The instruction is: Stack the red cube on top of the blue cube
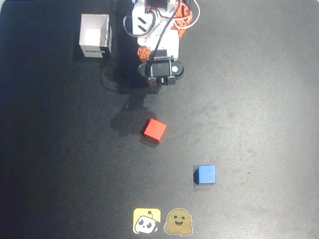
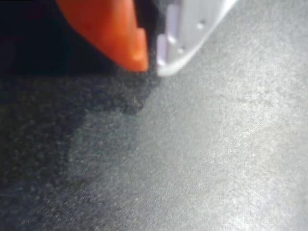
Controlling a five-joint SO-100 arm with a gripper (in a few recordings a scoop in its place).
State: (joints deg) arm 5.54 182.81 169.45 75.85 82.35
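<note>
The tool (image 2: 151, 60) is clenched with nothing between its tips, above bare surface (image 1: 259, 99) near the arm base, because the red cube (image 1: 155, 130) and the blue cube (image 1: 205, 175) lie apart, not yet reached

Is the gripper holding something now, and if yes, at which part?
Nothing is held. The gripper has its jaws shut with nothing between them. The red cube and the blue cube lie apart on the table.
</note>
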